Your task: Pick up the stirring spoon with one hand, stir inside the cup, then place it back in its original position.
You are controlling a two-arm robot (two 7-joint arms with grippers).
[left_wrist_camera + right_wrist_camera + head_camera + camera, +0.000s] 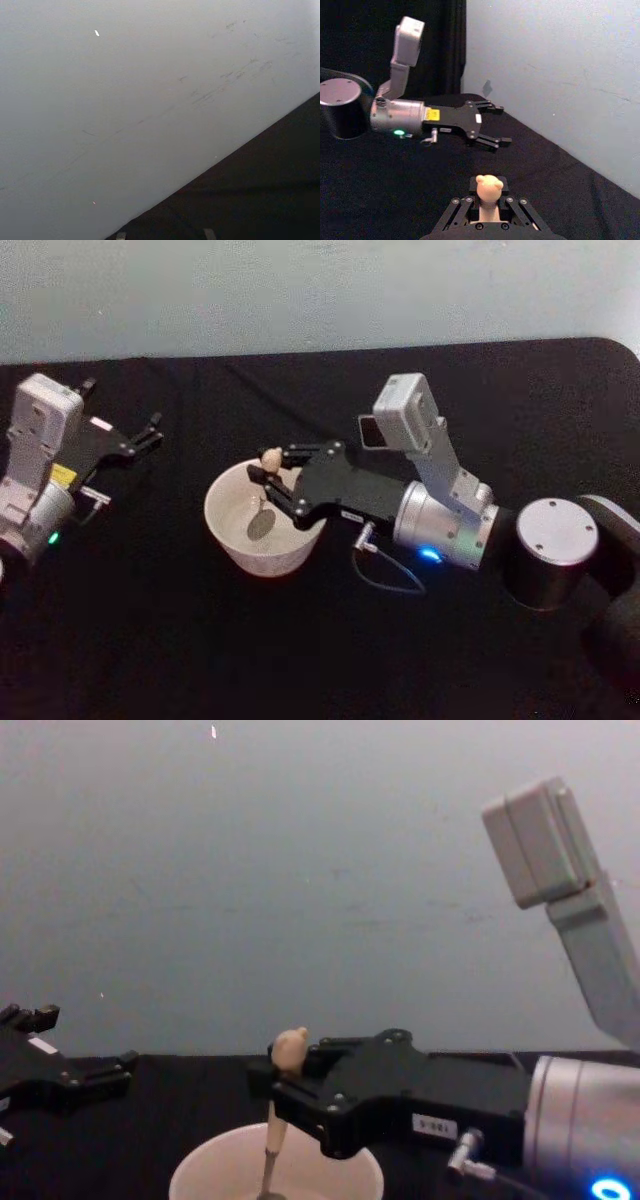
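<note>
The stirring spoon (269,456) was held upright, just below its knobbed top, by the closed jaws of the right gripper (266,480), its bowl down inside the cup (232,540) on the black worktop (150,640). The left gripper (148,436) was parked well apart at the left, jaws spread and empty.

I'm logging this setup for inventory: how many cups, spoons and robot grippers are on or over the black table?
Wide round cream-white cup: 1
Slender metal spoon with cream-beige knobbed handle: 1
Black grippers: 2, the left gripper and the right gripper
Total: 4
</note>
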